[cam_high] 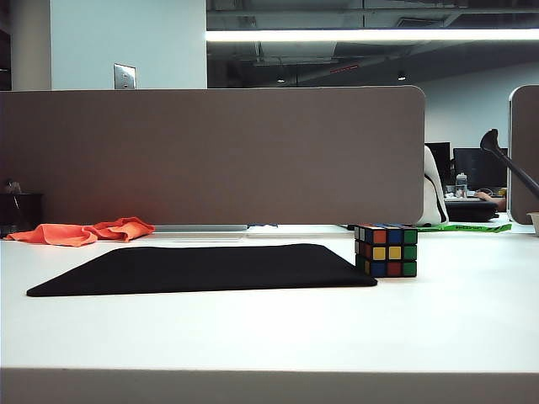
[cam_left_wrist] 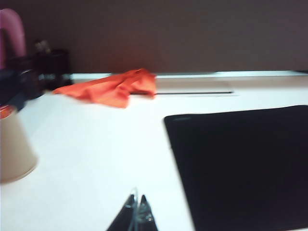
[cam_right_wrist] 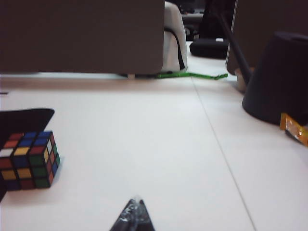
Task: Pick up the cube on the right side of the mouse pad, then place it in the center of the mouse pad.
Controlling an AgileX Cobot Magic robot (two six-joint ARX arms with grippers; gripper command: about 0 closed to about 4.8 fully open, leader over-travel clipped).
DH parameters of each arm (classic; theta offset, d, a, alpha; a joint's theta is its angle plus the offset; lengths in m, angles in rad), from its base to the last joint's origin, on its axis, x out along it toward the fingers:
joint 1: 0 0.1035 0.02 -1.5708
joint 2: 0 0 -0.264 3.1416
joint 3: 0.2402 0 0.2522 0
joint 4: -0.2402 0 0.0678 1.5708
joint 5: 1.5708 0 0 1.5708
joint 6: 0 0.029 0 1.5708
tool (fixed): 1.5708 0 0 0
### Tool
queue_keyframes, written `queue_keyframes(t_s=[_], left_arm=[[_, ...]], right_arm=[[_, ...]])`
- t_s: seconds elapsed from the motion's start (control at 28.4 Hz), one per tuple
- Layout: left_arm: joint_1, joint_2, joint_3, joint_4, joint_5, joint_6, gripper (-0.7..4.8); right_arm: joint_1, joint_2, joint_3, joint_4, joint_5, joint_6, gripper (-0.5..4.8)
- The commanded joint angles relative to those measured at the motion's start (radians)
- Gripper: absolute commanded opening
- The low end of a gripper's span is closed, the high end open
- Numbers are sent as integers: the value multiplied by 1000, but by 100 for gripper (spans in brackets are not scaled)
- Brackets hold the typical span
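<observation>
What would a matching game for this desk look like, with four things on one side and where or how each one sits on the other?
Things:
1. cube
2. mouse pad
3. orange cloth
4. right claw

Descriptions:
A. crumpled at the back left of the table, near the divider
B. shut, well above bare table, apart from the cube
C. lying flat, nothing on top of it
D. standing on the table at the pad's right edge

Pairs: 1-D, 2-C, 3-A, 4-B
</observation>
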Motion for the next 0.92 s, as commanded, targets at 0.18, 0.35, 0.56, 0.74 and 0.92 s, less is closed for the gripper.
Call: queue_keyframes(t_s=[0.18, 0.35, 0.56, 0.74, 0.92], left_arm=[[1, 1, 3, 95, 374, -1, -6], [1, 1, 3, 95, 501, -49, -6], [0, 1, 3, 86, 547, -90, -6], [0, 1, 3, 68, 552, -90, -6], [0, 1, 3, 62, 552, -90, -6]], right_arm=[[5, 2, 49, 73, -24, 31, -5], [5, 3, 74, 67, -29, 31, -5], [5, 27, 97, 80, -29, 31, -6], [5, 102, 141, 118, -29, 31, -5], [5, 259, 234, 127, -42, 30, -5]])
